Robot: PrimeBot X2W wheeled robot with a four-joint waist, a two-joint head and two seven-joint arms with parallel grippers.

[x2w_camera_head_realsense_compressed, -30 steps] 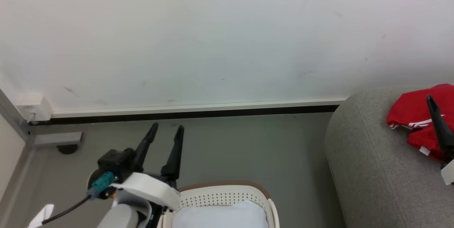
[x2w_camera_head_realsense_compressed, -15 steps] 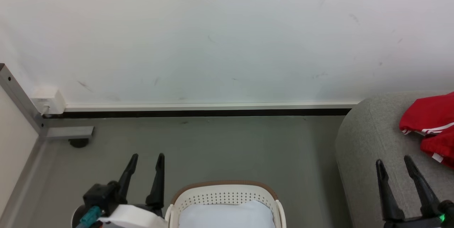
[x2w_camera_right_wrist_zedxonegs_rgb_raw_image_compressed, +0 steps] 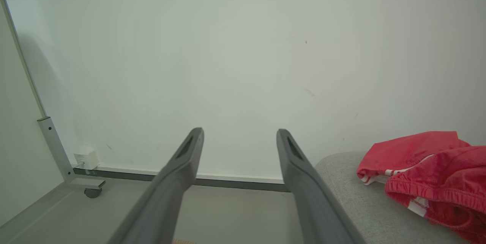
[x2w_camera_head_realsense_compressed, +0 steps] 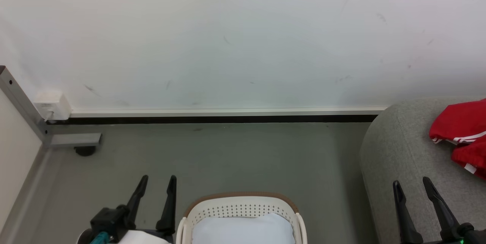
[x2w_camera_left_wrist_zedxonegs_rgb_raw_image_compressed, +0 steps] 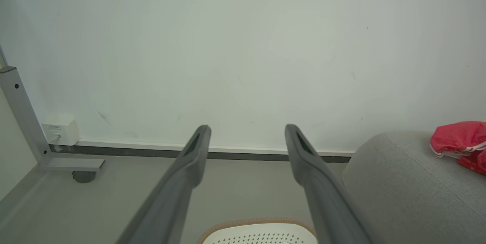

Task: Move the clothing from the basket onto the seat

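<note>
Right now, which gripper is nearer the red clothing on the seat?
Right. The right gripper is over the seat, just short of the red clothing; the left gripper is left of the basket, far across the floor.

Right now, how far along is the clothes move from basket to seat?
Done: a red garment lies on the seat. In hand: nothing; the left jaws and the right jaws stand open and empty. Left: a pale cloth lies in the basket, not yet moved.
</note>
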